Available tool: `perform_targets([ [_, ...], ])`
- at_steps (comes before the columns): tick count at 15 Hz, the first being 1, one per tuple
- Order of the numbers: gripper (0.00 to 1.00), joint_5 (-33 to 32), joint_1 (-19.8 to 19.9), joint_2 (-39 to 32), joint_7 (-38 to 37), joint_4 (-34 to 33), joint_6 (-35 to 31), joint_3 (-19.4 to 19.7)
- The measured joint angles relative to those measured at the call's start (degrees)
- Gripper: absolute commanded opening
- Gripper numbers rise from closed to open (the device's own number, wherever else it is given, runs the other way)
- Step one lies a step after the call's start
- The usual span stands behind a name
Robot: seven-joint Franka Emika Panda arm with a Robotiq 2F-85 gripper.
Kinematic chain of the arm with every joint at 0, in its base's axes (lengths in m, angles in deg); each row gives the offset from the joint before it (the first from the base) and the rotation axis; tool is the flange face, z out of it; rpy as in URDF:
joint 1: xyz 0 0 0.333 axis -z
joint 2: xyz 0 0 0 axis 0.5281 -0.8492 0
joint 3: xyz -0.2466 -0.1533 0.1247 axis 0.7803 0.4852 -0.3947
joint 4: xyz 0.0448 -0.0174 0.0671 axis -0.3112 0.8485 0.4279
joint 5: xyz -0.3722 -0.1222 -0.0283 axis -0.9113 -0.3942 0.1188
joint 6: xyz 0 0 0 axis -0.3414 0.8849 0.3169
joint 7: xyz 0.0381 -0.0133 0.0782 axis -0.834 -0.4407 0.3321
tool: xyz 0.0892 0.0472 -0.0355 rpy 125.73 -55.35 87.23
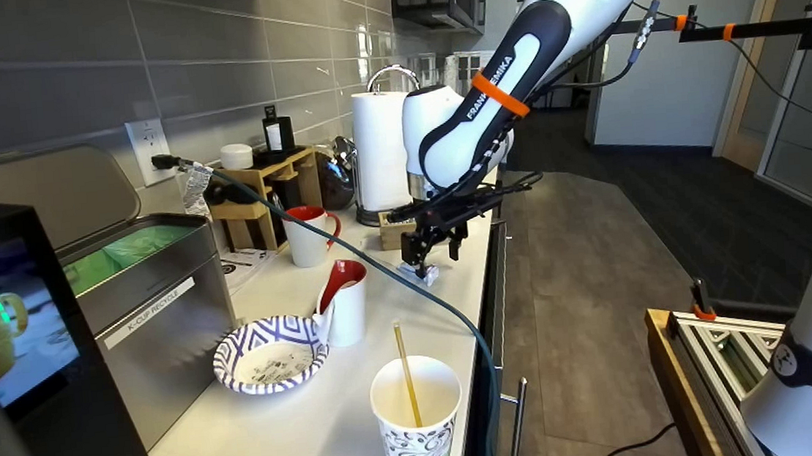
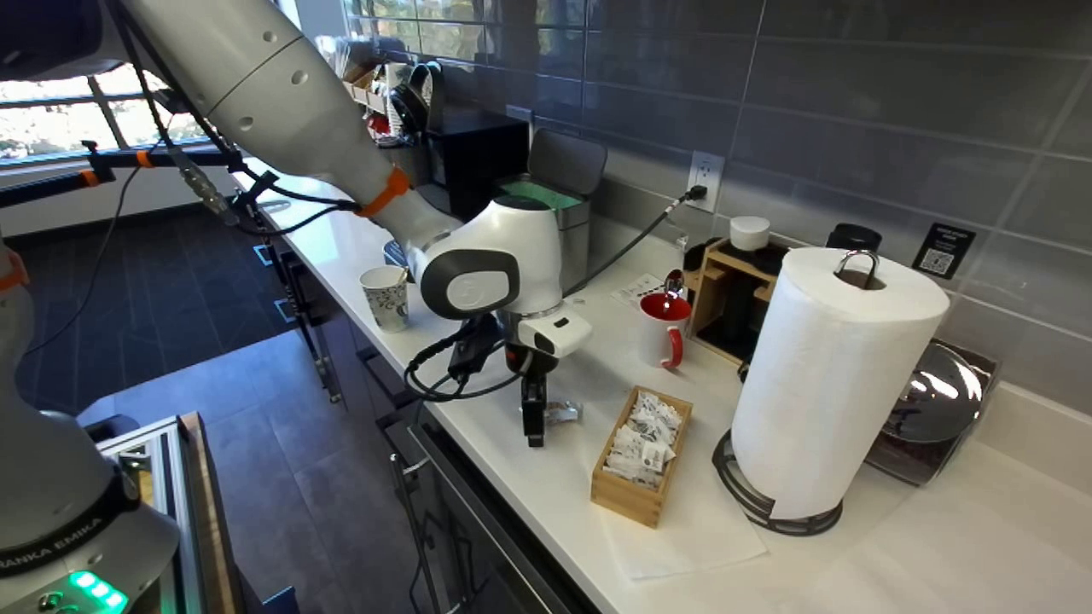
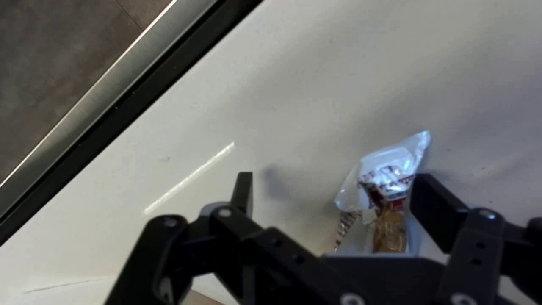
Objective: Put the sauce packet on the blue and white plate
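The sauce packet is a crumpled clear and white wrapper with red print and brown contents. It lies on the counter in both exterior views (image 1: 428, 276) (image 2: 563, 413) and the wrist view (image 3: 387, 178). My gripper (image 3: 333, 178) is open over it, fingers low near the counter. The packet is between the fingers, close beside the right finger in the wrist view; its lower part is hidden by the gripper. The gripper also shows in both exterior views (image 1: 438, 257) (image 2: 535, 435). The blue and white plate (image 1: 225, 361) sits on the counter; in an exterior view it is mostly hidden (image 2: 394, 253).
A paper cup with a stirrer (image 1: 424, 439) stands near the counter edge. A white-and-red pitcher (image 1: 347, 314) stands beside the plate. A red-lined mug (image 2: 661, 337), a wooden box of packets (image 2: 627, 499) and a paper towel roll (image 2: 832, 392) stand around. A cable (image 1: 380, 267) crosses the counter.
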Motion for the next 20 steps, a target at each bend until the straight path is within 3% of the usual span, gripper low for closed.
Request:
perform_targets([
  [8,0.02,1.00,-0.76,0.48,-0.03,0.15,-0.80,-0.07],
  [14,0.03,-1.96,-2.03,1.97,0.95,0.58,-0.79,-0.29],
  [20,0.02,-19.03,-6.04,8.75,-6.78,4.89,-0.22,1.84],
])
